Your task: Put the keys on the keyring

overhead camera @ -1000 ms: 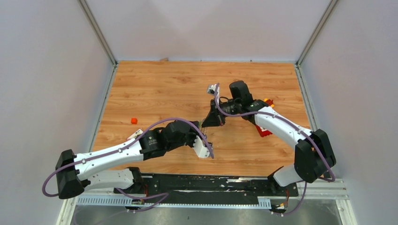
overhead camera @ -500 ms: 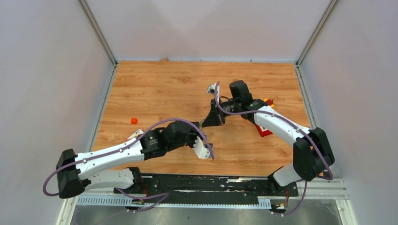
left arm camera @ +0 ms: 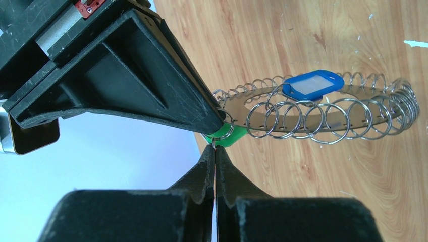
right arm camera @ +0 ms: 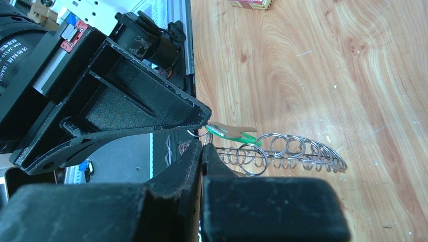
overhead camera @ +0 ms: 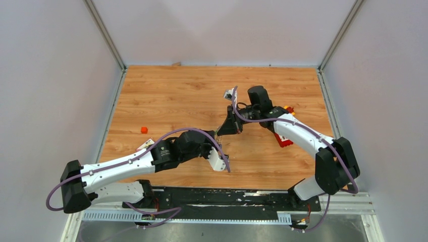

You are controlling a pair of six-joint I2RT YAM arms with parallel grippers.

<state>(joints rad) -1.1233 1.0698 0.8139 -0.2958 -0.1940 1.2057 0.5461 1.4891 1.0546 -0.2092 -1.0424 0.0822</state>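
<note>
The keyring (left arm camera: 323, 113) is a silver disc edged with many wire loops, held above the wooden table. A blue key (left arm camera: 313, 84) hangs on it. My right gripper (right arm camera: 202, 147) is shut on the keyring's near edge (right arm camera: 282, 151). In the left wrist view its black fingers (left arm camera: 151, 75) reach in from the upper left. My left gripper (left arm camera: 214, 149) is shut on the thin wire loop of the green key (left arm camera: 227, 135), right at the keyring's edge. The green key also shows in the right wrist view (right arm camera: 233, 132). In the top view both grippers, left (overhead camera: 214, 140) and right (overhead camera: 222, 130), meet tip to tip.
A red block (overhead camera: 284, 140) lies under my right arm. A small orange cube (overhead camera: 144, 129) sits at the left of the table. A pale card (overhead camera: 145, 145) lies by my left arm. A small box (right arm camera: 250, 3) lies farther off in the right wrist view.
</note>
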